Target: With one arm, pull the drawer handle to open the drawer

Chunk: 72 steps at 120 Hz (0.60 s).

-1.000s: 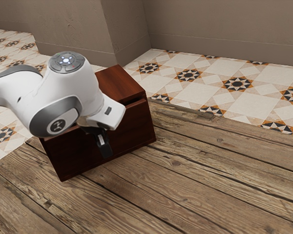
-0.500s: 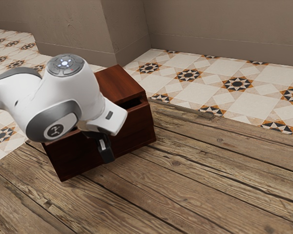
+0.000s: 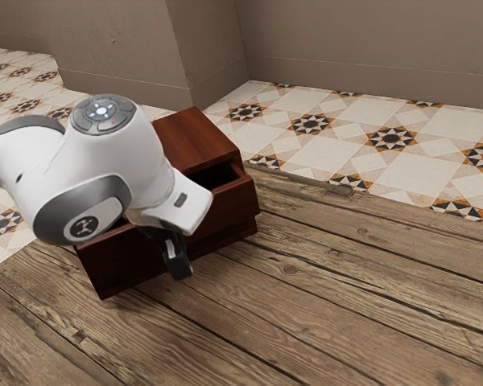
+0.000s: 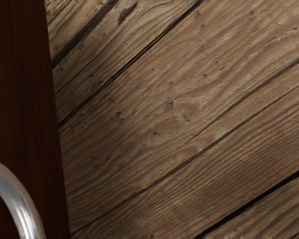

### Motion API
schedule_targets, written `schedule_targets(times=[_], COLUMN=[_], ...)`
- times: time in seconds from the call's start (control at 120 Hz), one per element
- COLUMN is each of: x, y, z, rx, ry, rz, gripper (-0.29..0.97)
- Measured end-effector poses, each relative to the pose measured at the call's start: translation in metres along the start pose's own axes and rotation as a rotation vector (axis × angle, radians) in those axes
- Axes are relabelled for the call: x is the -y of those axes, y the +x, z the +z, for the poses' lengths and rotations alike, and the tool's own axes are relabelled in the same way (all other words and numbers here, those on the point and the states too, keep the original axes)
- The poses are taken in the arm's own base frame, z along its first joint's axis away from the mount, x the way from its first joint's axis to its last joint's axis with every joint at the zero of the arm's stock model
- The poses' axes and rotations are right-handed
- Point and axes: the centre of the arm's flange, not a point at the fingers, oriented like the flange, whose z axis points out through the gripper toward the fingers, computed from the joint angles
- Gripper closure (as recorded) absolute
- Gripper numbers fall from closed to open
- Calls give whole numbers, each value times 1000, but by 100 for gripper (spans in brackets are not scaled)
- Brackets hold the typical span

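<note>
A dark red wooden cabinet [image 3: 195,138] stands on the floor, and its top drawer [image 3: 229,201] is pulled partway out, leaving a dark gap [image 3: 216,171] under the cabinet top. My black gripper [image 3: 176,259] hangs at the drawer's front face, below the white hand, and is shut on the drawer handle. In the wrist view the curved metal handle [image 4: 16,198] sits close under my hand against the red drawer front [image 4: 20,99]. The white arm hides the cabinet's upper left part.
Wooden floor planks [image 3: 330,297] stretch in front of the cabinet toward the exterior view's right. Patterned tiles [image 3: 370,145] lie behind it. A beige wall pillar [image 3: 201,40] rises just behind the cabinet.
The drawer has slid further out of the cabinet, and the gap under the top has widened. My gripper has moved with the drawer front toward the exterior view's lower right.
</note>
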Motion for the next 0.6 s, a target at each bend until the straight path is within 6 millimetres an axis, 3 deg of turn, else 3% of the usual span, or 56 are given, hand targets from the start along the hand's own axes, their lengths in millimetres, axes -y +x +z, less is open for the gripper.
schedule_targets(times=[0.6], x=[-25], y=[-2], z=[-12], rx=[12], ry=[-13], rz=[35], gripper=[0])
